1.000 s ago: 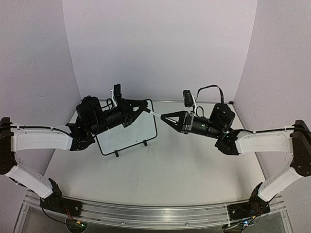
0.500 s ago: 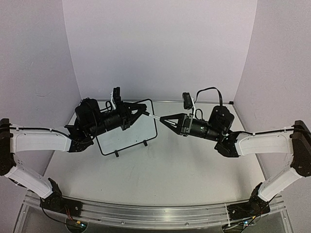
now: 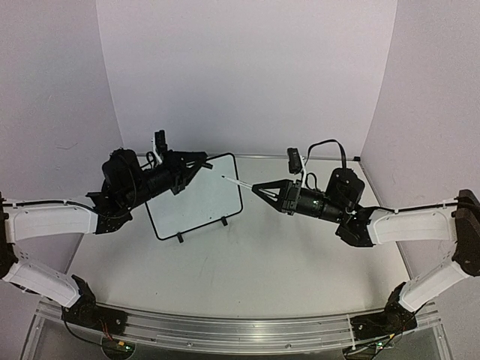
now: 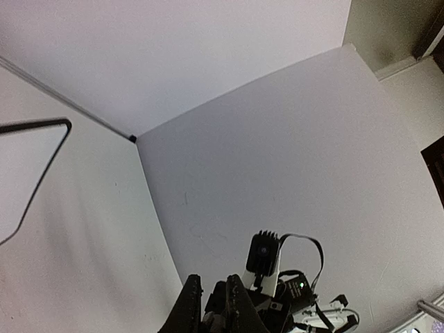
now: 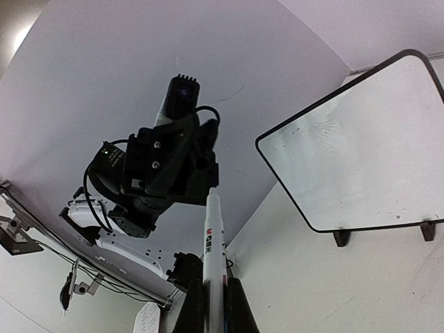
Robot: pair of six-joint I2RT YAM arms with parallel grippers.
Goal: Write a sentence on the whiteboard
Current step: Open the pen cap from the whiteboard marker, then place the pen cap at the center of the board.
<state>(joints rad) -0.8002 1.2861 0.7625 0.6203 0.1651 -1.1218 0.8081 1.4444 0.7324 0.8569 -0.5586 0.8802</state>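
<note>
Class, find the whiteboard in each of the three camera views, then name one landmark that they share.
Top external: the whiteboard is left of centre, standing on its feet.
Left wrist: only one framed corner of the whiteboard, at the left edge.
Right wrist: the whiteboard is upper right, both feet showing.
Shared landmark: the left gripper, black, in all three.

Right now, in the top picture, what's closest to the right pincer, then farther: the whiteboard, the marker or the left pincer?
1. marker, held in the right pincer itself
2. whiteboard, just to its left
3. left pincer, at the board's top edge, farther left
</note>
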